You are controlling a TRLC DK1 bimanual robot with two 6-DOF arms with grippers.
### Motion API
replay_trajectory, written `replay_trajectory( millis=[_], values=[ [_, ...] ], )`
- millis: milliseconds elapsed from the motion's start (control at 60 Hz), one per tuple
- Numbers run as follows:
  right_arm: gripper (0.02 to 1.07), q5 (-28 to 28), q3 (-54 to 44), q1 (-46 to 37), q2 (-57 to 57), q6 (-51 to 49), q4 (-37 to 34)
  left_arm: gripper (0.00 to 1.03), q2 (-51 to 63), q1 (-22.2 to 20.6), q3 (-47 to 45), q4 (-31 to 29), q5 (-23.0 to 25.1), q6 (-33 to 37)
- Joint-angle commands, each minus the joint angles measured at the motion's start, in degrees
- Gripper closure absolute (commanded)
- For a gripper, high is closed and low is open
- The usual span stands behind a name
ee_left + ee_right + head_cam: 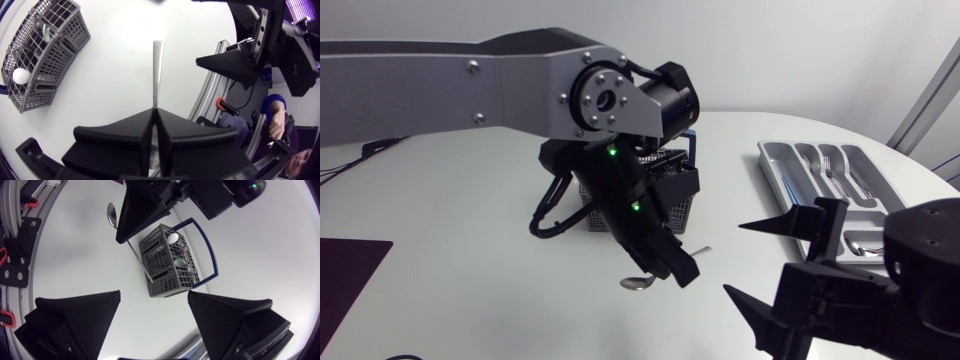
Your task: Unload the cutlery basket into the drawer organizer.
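- Cutlery basket of grey plastic mesh with a blue wire handle (170, 262) stands near the table's middle; a white and a green piece sit inside, so I judge the unloading unfinished;
- long silver metal spoon (157, 70) is held out of the basket, at its 5 o'clock, likely for carrying to the silver-grey compartmented drawer organizer (772, 170) at the basket's 3 o'clock, where forks already lie;
- your left pincer (155, 117) is closed tight on the spoon's shaft; both fingers press it from two sides, flat handle end pointing ahead;
- your right pincer (154, 294) gapes wide, holding and touching nothing; it sits at the spoon's 4 o'clock, probably coming in to take the spoon's handle.
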Motion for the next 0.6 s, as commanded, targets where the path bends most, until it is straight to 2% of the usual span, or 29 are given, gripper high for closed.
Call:
replay_trajectory(
  millis=[0, 67, 417, 533, 583],
  values=[
    [0.16, 2.1, -1.1, 3.0, 3.0, -2.4, 1.6, 0.99, 1.8, -0.7, 2.7, -1.5, 0.9, 1.5],
    [0.2, 2.6, -1.1, 3.7, 5.0, -2.9, 2.9, 0.99, 2.4, -0.8, 3.4, -2.0, 1.0, 1.5],
    [0.59, 2.8, -1.2, 5.0, 9.8, -5.6, 8.2, 0.99, 4.2, -0.5, 5.6, -4.8, 3.8, 1.5],
    [0.61, 2.9, -1.2, 5.2, 11.2, -5.7, 9.2, 0.99, 4.7, -0.4, 6.2, -5.5, 4.0, 1.8],
    [0.67, 2.9, -1.2, 5.2, 11.7, -5.9, 9.4, 0.99, 4.9, -0.4, 6.3, -5.6, 4.1, 1.8]
  ],
)
